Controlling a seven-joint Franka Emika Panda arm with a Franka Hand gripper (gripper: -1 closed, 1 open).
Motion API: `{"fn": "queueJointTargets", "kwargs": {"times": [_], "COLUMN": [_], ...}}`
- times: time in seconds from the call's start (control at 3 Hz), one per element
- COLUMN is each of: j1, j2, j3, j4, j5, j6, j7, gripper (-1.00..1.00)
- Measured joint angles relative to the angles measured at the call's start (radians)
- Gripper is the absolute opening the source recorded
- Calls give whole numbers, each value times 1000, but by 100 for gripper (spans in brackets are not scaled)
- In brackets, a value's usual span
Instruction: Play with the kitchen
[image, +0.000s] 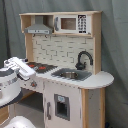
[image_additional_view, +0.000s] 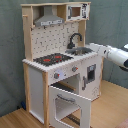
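On the wooden floor (image_additional_view: 112, 102) stood one kitchen (image: 65, 65) with one black faucet (image_additional_view: 74, 40), one sink (image: 70, 75), two red-ringed burners (image_additional_view: 52, 59), and one oven door (image_additional_view: 67, 102) hanging open, while the gripper (image_additional_view: 96, 49), its grasp unreadable, hovered out in front of the kitchen.

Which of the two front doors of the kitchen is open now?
The oven door under the hob hangs open, swung outward. The door under the sink is closed.
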Motion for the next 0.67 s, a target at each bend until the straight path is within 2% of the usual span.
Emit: {"fn": "queueJointTargets", "kwargs": {"times": [0.67], "j1": [-8], "j2": [35], "j3": [-96], "j4": [0], "j5": [0], "j6": [42], "j7": [-172], "gripper": [100]}}
